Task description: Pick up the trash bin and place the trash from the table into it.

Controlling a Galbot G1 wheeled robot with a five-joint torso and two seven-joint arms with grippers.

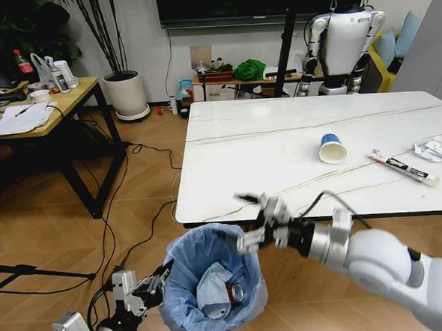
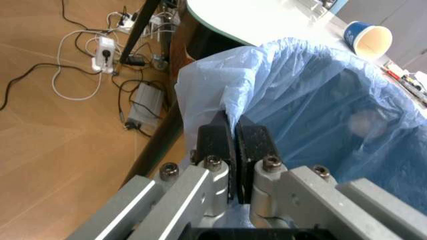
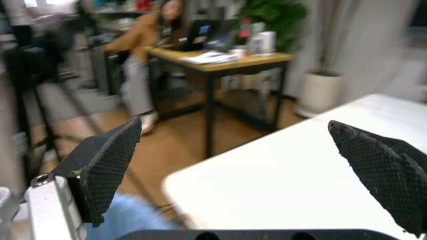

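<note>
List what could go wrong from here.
The left hand holds the bin only by a pinch of its thin bag rim; the bag may slip or tear. The cup lies on its side on the table, so the open right hand might roll it away.

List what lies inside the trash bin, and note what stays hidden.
Inside the trash bin, held at its rim by the left claw, lie a crushed red can and a pale crumpled piece. The bag's folds cover anything beneath them. The open right claw hangs above.
</note>
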